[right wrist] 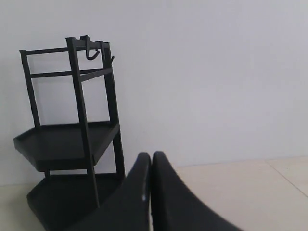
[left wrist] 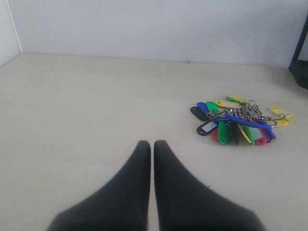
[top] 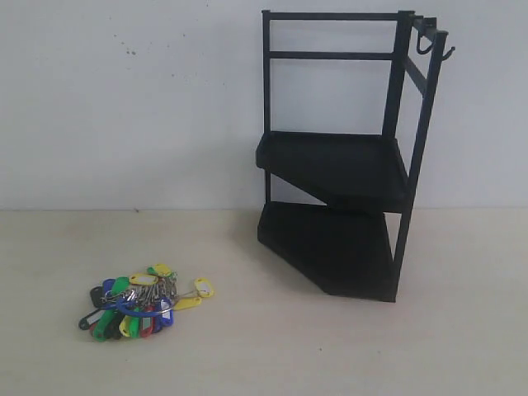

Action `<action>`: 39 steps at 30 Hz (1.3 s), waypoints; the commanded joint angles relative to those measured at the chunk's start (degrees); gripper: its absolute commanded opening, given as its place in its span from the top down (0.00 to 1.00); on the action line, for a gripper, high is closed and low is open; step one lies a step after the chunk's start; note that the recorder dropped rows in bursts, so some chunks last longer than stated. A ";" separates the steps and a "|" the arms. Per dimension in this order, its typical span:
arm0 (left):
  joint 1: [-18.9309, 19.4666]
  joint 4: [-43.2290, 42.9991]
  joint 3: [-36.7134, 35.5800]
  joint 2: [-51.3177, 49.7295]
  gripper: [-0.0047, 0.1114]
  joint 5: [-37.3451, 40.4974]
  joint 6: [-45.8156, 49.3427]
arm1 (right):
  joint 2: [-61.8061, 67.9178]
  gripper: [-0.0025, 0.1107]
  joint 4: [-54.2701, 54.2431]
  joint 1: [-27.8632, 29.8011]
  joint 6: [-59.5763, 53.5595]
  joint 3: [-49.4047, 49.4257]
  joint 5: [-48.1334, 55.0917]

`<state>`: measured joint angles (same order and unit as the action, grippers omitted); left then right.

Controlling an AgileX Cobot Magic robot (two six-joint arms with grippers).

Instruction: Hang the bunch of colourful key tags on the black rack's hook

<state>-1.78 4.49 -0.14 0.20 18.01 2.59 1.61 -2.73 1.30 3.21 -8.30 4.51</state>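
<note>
The colourful key tag bunch [top: 142, 302] lies flat on the beige table at the front left, its blue loop draped across the tags. The left wrist view also holds the colourful key tag bunch [left wrist: 239, 120], well apart from my left gripper [left wrist: 152, 143], which is shut and empty. The black rack [top: 342, 161] stands upright at the right near the wall, with small hooks [top: 437, 45] at its top right corner. My right gripper [right wrist: 150, 155] is shut and empty, in front of the black rack [right wrist: 72, 144]; its hooks [right wrist: 94, 52] sit high up. Neither gripper shows in the exterior view.
A white wall [top: 132, 99] closes the back of the beige table [top: 272, 355]. A second wall edge [left wrist: 8, 29] shows at the table's side in the left wrist view.
</note>
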 commanded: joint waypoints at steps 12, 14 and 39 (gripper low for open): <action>0.19 0.11 0.14 -0.20 0.92 -0.38 0.02 | 13.47 0.98 0.09 0.00 -0.12 -12.59 11.18; 0.19 0.11 0.14 -0.20 0.92 -0.38 0.02 | 13.47 0.98 0.09 0.00 -0.12 -12.59 9.72; 0.19 0.11 0.14 -0.20 0.92 -0.38 0.02 | 31.84 0.98 -23.76 -10.49 -21.57 -13.32 4.82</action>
<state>-1.78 4.49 -0.14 0.20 18.01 2.59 28.32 -21.63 -4.91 -9.07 -20.52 11.19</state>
